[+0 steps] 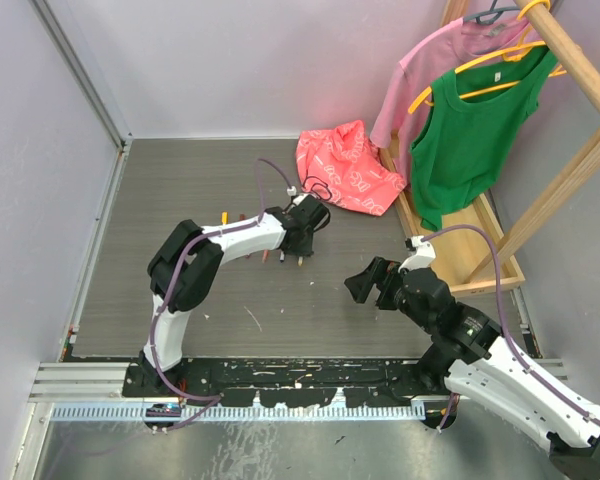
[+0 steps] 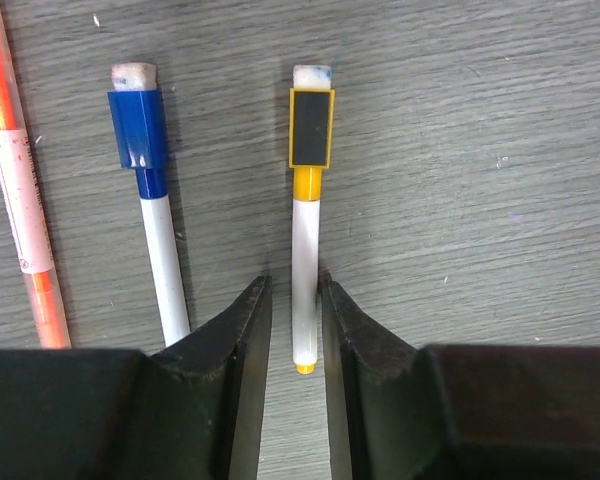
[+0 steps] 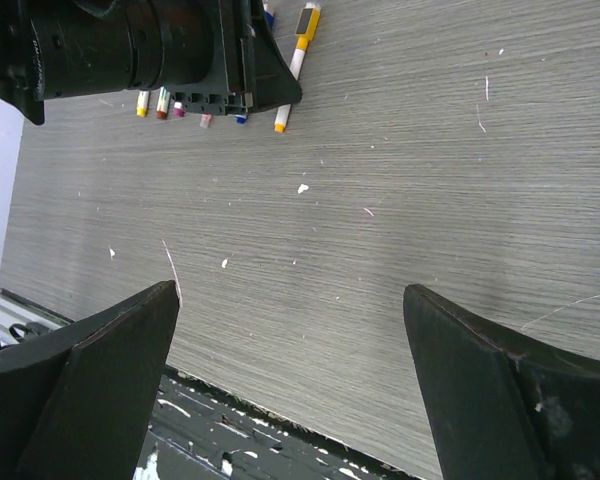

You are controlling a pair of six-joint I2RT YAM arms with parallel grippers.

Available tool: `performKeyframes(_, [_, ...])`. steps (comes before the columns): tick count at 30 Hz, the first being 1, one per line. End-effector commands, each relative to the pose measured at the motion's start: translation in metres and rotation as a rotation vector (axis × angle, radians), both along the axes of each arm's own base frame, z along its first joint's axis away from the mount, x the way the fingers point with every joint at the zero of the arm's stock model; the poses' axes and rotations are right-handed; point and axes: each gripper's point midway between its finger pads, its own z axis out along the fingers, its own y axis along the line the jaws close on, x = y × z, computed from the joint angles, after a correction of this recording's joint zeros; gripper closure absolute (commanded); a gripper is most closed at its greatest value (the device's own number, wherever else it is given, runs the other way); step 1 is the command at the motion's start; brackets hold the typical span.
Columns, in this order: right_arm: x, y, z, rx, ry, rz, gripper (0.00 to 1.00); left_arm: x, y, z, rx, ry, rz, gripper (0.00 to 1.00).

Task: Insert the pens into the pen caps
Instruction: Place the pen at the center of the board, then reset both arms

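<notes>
Two fingers of the left gripper stood either side of the white barrel of the yellow pen, which lay flat on the counter. A sliver of counter showed between the left finger and the barrel, so the jaws were parted and not clamping. Farther along the barrel sat the yellow cap, already fitted. Just beside it, parallel, lay the blue pen, also capped.

Handling, as judged: the pen was probably light and stiff, with a smooth round plastic barrel likely to roll on the counter and slip in a loose grip. The recommended hold was across the bare white barrel, clear of the cap.

Arm pose: the right gripper hung over bare counter, well apart from the pens, jaws spread wide and holding nothing, its arm bent at the elbow. Beyond it, the left arm reached forward across the counter, its gripper tipped down onto the row of pens.
</notes>
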Motion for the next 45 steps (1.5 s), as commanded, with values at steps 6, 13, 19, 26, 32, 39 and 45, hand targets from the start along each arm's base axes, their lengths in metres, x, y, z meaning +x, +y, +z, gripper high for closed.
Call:
performKeyframes(6, [0.002, -0.002, 0.018, 0.005, -0.044, 0.002, 0.01, 0.018, -0.012, 0.053, -0.139, -0.074, -0.001, 0.69])
performKeyframes(13, [0.014, -0.027, 0.036, -0.048, -0.103, -0.124, 0.01, 0.02, -0.007, 0.143, -0.217, -0.202, -0.038, 0.61])
performKeyframes(19, [0.023, -0.047, 0.056, -0.032, -0.175, -0.239, 0.01, -0.002, 0.027, 0.202, -0.231, -0.339, -0.09, 0.58])
performKeyframes(26, [0.029, -0.064, 0.057, -0.154, -0.22, -0.269, 0.01, -0.053, 0.088, 0.238, -0.248, -0.482, -0.118, 0.49])
performKeyframes(32, [0.03, -0.07, 0.076, -0.174, -0.296, -0.268, 0.01, -0.101, 0.142, 0.244, -0.262, -0.541, -0.088, 0.35])
performKeyframes(39, [0.03, -0.081, 0.081, -0.223, -0.33, -0.287, 0.01, -0.148, 0.198, 0.218, -0.251, -0.547, -0.026, 0.18])
performKeyframes(45, [0.03, -0.082, 0.081, -0.237, -0.358, -0.277, 0.01, -0.168, 0.233, 0.214, -0.238, -0.596, 0.035, 0.02])
